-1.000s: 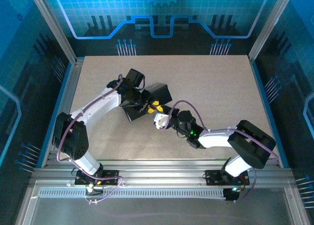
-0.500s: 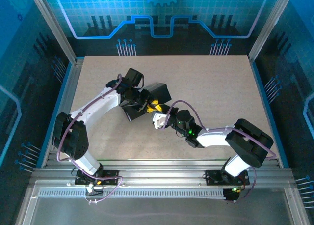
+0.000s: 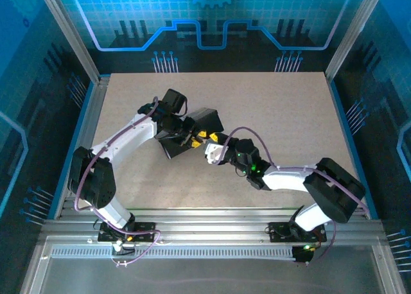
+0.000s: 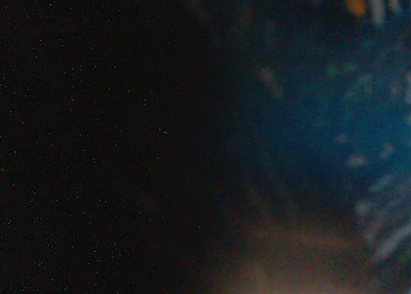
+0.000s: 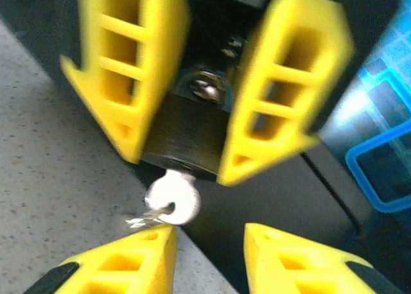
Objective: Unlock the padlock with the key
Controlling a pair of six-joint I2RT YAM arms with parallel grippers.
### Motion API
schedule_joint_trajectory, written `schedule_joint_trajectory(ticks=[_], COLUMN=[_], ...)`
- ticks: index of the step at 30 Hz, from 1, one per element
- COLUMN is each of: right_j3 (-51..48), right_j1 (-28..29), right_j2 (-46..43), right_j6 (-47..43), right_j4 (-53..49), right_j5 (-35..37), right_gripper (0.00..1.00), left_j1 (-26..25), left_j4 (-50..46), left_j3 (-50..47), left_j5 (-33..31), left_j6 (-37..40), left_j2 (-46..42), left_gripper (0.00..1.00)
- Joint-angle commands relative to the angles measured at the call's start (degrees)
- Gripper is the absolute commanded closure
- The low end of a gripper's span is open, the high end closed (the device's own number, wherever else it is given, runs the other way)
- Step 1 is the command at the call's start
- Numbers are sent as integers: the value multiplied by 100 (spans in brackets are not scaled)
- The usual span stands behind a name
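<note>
My left hand (image 5: 183, 159) is closed on the padlock (image 5: 189, 135), one yellow finger flat on each side of its dark body, holding it well above the counter (image 5: 51, 178) in front of the dark box (image 3: 207, 119). The key (image 5: 172, 201) hangs from the body's lower face. My right hand (image 5: 209, 235) is partly open just below the key and holds nothing.

Handling, as I judge it: the padlock is rigid, smooth metal and dense for its size, so the flat sides are the place to clamp it. The key is thin, light and stiff, and I should pinch it across its round head, where it can easily slip.

Hard to make out: the key's blade is hidden, the shackle (image 5: 204, 88) is mostly covered, and I cannot tell whether it is latched. My left wrist view is dark blur.
</note>
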Motion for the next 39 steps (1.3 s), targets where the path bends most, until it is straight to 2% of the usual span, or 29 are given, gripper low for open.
schedule_joint_trajectory(ticks=[1,11,25,39], right_j3=[-22,138,148,234], right_j1=[-93,116,242,369], right_j2=[-143,76,87,-14], right_j6=[200,3,-211,-280], right_j4=[-143,-91,397,302], right_j5=[-236,-325,220,153], right_gripper=[68,72,76,76], left_j1=[67,66,78,73], left_j4=[-209,-217,-359,-311], left_j3=[294,373,402,365], left_j5=[424,596,754,767], left_j6=[81,-376,-348,-364], left_j2=[-77,-88,-77,-156], left_gripper=[100,100,100,100])
